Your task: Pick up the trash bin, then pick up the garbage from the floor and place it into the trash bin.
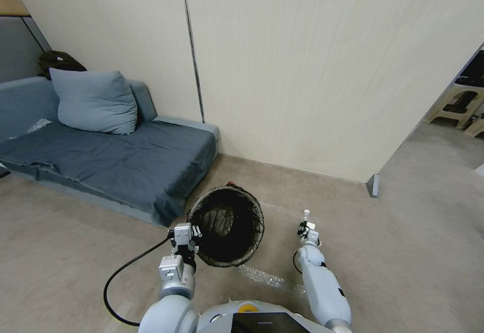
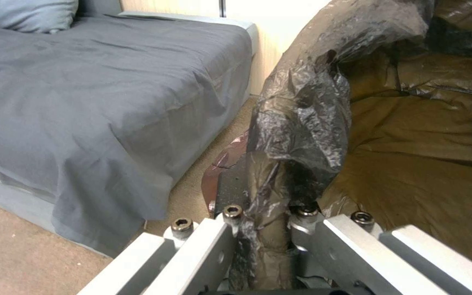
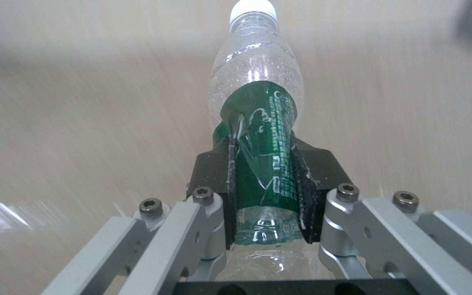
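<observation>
The left gripper (image 1: 187, 236) has the trash bin (image 1: 228, 224) by its near rim, and the left wrist view shows how: the fingers (image 2: 230, 229) are pinched together on the black bag liner (image 2: 301, 123) and the rim beneath it. The bin hangs tilted, its dark mouth turned up toward the head camera, just beside the corner of the grey sofa (image 1: 111, 161). A scrap of red (image 1: 232, 184) peeks over its far edge, though what it is cannot be told.

Over on the right, the right gripper (image 1: 304, 227) is out in front, well clear of the bin with bare floor between them. It has a catch: a clear plastic bottle (image 3: 258, 123) with a green label and a white cap, its crumpled middle squeezed between the black pads (image 3: 222, 192), cap pointing away from the wrist. On the floor near the robot's base lies a silvery wrapper (image 1: 264, 276).

So the bin is up, one piece of garbage is in hand, and the step under way looks like the carry to the bin. The next move calls for swinging the bottle leftward over the open mouth, getting it past the rim, and only then letting the pads part; a slightly more upright bin would help the drop.
</observation>
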Controlling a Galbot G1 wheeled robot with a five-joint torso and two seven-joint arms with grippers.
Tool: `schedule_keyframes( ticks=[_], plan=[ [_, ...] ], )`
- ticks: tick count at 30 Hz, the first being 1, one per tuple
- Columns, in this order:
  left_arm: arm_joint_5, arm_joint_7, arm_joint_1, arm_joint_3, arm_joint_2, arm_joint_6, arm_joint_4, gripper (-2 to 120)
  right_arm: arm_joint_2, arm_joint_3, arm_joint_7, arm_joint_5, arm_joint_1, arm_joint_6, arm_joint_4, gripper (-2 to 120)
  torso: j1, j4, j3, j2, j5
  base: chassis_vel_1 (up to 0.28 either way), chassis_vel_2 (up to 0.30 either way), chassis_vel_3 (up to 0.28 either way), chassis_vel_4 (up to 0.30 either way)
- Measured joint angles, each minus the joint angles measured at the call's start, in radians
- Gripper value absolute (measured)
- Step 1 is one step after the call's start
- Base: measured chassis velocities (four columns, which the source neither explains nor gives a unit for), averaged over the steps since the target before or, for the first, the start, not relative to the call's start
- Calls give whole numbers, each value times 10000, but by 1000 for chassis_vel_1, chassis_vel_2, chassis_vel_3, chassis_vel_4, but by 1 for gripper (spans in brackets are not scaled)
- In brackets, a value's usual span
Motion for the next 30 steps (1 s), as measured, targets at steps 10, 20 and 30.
schedule_keyframes(
  ticks=[10, 20, 30],
  plan=[
    [-199, -26, -52, 236, 114, 114, 87, 0, -668, -741, -2660, -53, -2111, 1909, 5214, 18, -1, -3, -2, 0, -5, 0, 0, 0, 0],
    [-286, 28, -100, 548, 162, 228, 233, 0, -1539, -1832, -6496, 1192, -2928, 3169, 6903, 18, -1, 0, -3, 0, -7, 0, 0, 0, 0],
    [-271, 40, -129, 654, 119, 230, 335, 0, -1829, -4560, -6469, 277, -3246, 2917, 5930, 18, -1, 1, -2, 0, -8, 0, 0, 0, 0]
  ],
)
